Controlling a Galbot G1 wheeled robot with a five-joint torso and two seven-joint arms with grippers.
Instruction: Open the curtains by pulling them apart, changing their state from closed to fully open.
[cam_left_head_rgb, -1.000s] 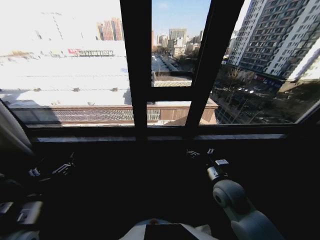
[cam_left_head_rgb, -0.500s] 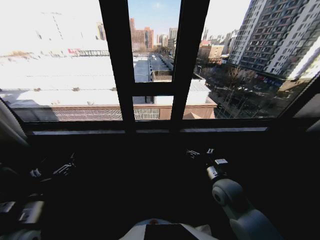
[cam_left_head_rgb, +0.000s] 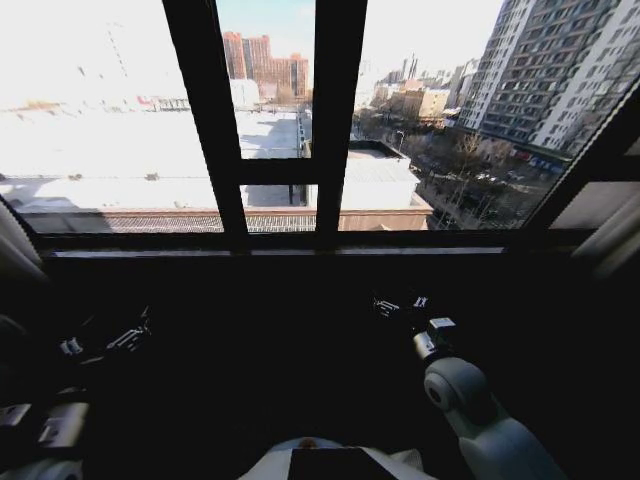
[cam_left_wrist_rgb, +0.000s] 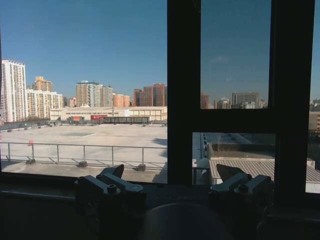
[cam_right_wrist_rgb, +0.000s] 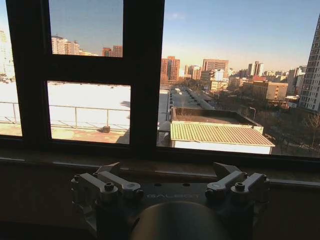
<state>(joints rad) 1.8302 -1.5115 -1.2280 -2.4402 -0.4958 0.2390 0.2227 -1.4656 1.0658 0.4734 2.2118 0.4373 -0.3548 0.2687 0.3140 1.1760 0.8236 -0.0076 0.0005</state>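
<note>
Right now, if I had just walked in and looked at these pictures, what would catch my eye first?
The big window ahead, with its dark frame bars cutting across a bright sunlit city: a pale flat rooftop on the left, tall apartment blocks on the right. Sheer white curtains hang at the far left and right edges. Below the sill, in shadow, both arms wait low with fingers open, the left gripper and the right gripper each facing the glass.
</note>
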